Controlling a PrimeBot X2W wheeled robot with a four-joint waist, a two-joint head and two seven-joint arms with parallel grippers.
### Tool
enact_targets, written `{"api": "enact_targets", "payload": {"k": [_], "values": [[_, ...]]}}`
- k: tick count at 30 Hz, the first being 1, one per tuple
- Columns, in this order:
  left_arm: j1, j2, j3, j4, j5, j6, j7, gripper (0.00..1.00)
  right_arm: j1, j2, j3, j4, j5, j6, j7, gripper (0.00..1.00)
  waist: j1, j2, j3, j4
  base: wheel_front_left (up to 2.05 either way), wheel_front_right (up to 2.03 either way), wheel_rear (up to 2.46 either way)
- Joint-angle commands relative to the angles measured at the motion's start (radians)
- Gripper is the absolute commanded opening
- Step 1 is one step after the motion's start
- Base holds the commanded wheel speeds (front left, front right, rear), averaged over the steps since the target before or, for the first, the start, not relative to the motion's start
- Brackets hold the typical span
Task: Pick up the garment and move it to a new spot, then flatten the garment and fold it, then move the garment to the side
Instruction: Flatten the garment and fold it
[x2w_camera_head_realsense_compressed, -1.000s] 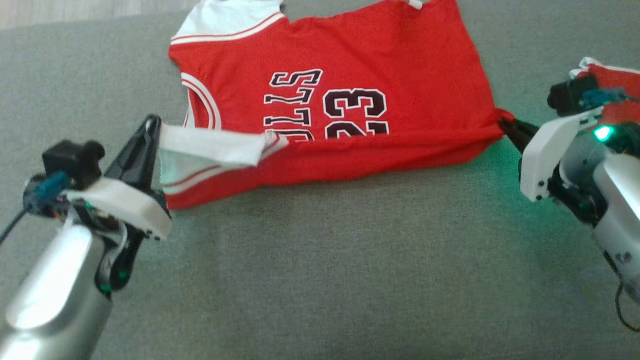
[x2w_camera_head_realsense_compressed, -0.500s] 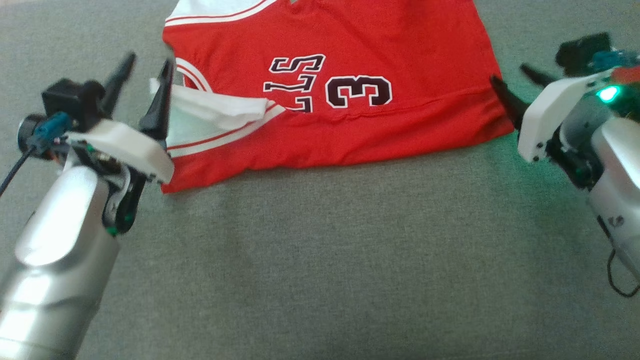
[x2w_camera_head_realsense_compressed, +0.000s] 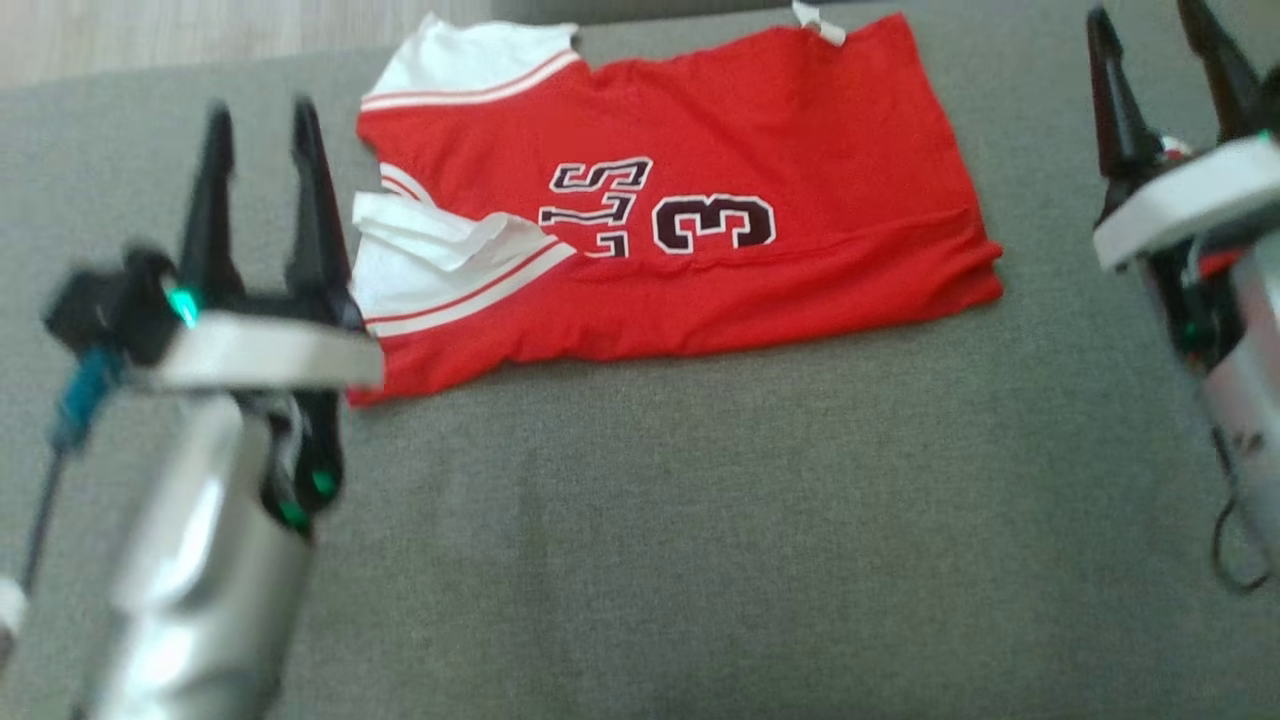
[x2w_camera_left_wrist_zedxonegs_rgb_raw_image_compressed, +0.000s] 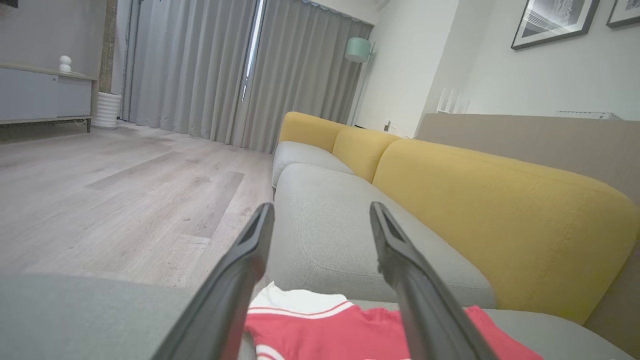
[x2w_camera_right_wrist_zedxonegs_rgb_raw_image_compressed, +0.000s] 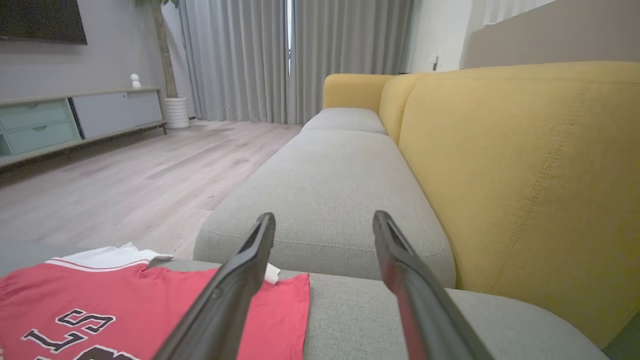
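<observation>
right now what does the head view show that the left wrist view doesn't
Head view: the black lettering and the number 3 on the red and white jersey, plus the open right gripper. Left wrist view: the yellow fabric sofa backrest, grey curtains and a framed picture. Both: the jersey lying on the grey fabric seat cushion, and the open left gripper, holding nothing.

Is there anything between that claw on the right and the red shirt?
No. In the head view, bare grey sofa cushion lies between the open right gripper and the red jersey; they do not touch.
</observation>
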Motion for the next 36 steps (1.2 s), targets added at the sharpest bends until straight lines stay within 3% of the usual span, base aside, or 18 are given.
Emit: {"api": "enact_targets", "payload": {"k": [1, 6, 14, 20, 33, 36], "values": [[0.006, 0.015, 0.05, -0.051, 0.013, 0.009, -0.006, 1.0, 0.044, 0.016, -0.013, -0.039, -0.019, 0.007, -0.011, 1.0, 0.0001, 0.0, -0.018, -0.001, 0.0, 0.0, 0.0], [0.17, -0.06, 0.091, -0.117, 0.067, 0.008, -0.006, 1.0, 0.21, 0.088, -0.145, -0.12, -0.125, 0.007, -0.018, 1.0, 0.0001, 0.0, -0.047, -0.003, 0.0, 0.0, 0.0], [0.267, -0.127, 0.111, -0.035, 0.13, -0.022, -0.006, 1.0, 0.366, 0.185, -0.245, -0.199, -0.272, 0.007, 0.03, 1.0, 0.0001, 0.0, -0.05, -0.016, 0.0, 0.0, 0.0], [0.222, -0.126, 0.115, 0.096, 0.15, -0.018, 0.01, 1.0, 0.385, 0.211, -0.262, -0.273, -0.313, 0.007, 0.076, 1.0, 0.0001, 0.0, -0.029, -0.034, 0.0, 0.0, 0.0], [0.089, -0.068, 0.15, 0.355, 0.167, 0.083, 0.096, 1.0, 0.364, 0.227, -0.233, -0.362, -0.32, 0.007, 0.115, 1.0, 0.0001, 0.0, 0.042, -0.086, 0.0, 0.0, 0.0], [0.072, -0.062, 0.139, 0.408, 0.169, 0.083, 0.138, 1.0, 0.362, 0.227, -0.231, -0.37, -0.316, 0.007, 0.115, 1.0, 0.0001, 0.0, 0.048, -0.092, 0.0, 0.0, 0.0]]}}
